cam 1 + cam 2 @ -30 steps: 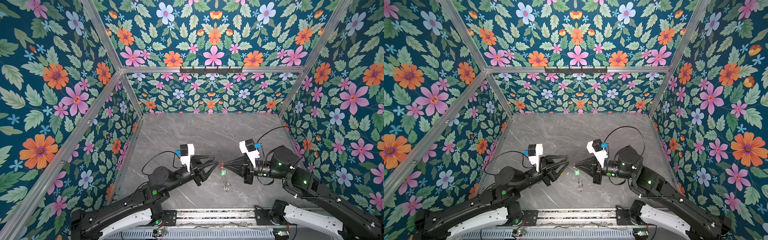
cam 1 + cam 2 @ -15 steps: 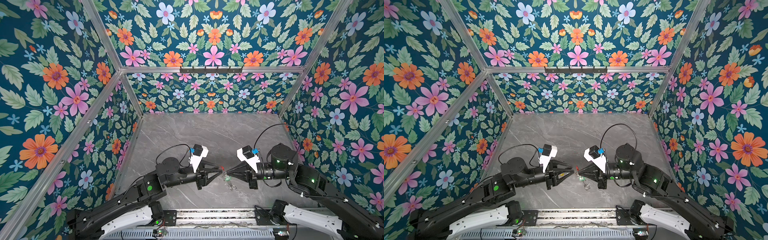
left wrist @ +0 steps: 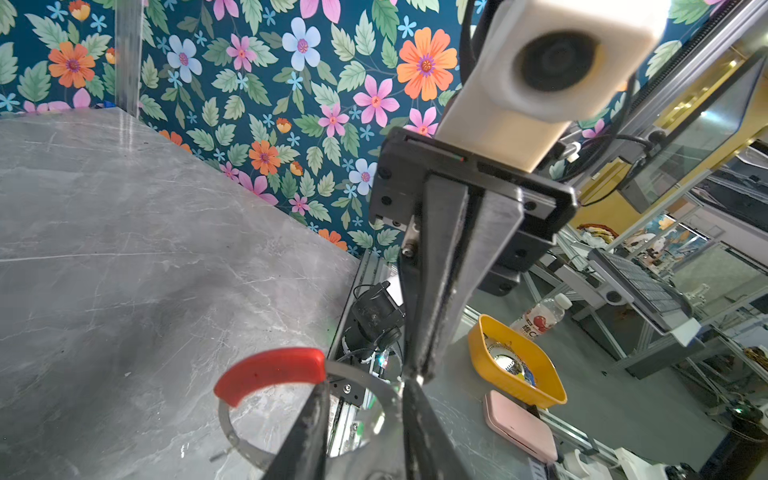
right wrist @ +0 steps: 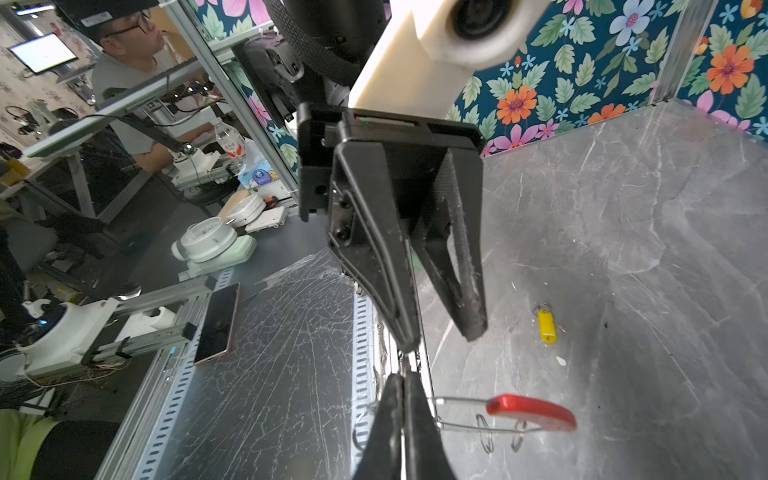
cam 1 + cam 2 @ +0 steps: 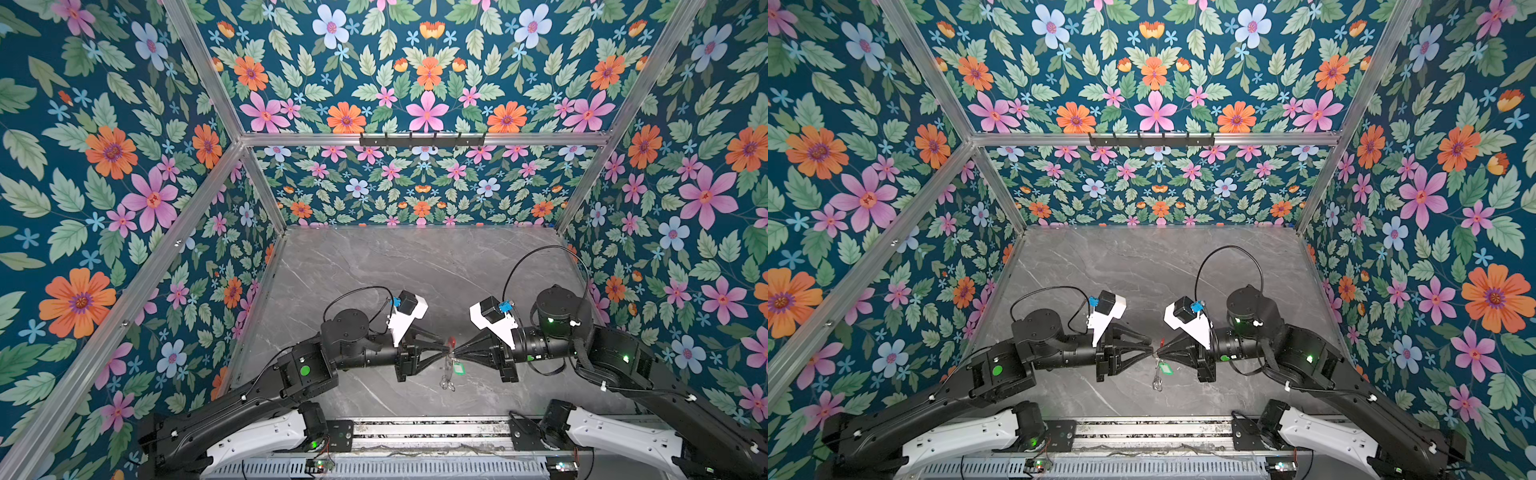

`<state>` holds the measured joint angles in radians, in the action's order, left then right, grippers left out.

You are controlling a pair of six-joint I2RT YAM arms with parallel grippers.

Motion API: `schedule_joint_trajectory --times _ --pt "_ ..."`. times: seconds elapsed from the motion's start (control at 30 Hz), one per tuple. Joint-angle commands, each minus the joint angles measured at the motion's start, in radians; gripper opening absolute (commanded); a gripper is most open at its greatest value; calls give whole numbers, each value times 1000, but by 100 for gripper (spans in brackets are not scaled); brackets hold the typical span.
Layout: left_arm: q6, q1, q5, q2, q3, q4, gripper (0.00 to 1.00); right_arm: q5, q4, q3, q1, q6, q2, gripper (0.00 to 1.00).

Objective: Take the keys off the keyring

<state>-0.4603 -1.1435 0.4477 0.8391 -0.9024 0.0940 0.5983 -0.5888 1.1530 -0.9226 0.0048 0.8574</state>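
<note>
The keyring (image 4: 461, 426), a thin grey hoop with a red sleeve (image 4: 532, 411), hangs in the air near the table's front middle. My right gripper (image 4: 402, 380) is shut on its wire. Two small silver rings (image 4: 484, 432) hang on the hoop. In both top views a green key tag (image 5: 458, 368) dangles under the red sleeve (image 5: 451, 343). A yellow key tag (image 4: 546, 326) lies loose on the table. My left gripper (image 3: 365, 384) faces the right one tip to tip. It is open, with the hoop's arc (image 3: 361, 374) crossing between its fingers (image 3: 307, 428).
Floral walls close the grey marble table (image 5: 415, 266) on three sides. A metal rail (image 5: 415, 432) runs along the front edge, and a black hook rack (image 5: 422, 139) sits on the back wall. Outside the cell stand a yellow bowl (image 3: 515, 365) and a phone (image 4: 218, 324).
Both arms have swung level and shifted toward the front, bringing the grippers tip to tip. The left jaws have narrowed around the hoop. The right gripper has kept its grip on the hoop.
</note>
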Motion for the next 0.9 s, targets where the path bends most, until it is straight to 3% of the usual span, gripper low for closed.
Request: schedule_joint_trajectory --times 0.0,0.87 --pt "18 0 52 0 -6 -10 31 -9 5 8 3 -14 -1 0" --pt "26 1 106 36 -10 -40 6 18 0 15 9 -20 25 0"
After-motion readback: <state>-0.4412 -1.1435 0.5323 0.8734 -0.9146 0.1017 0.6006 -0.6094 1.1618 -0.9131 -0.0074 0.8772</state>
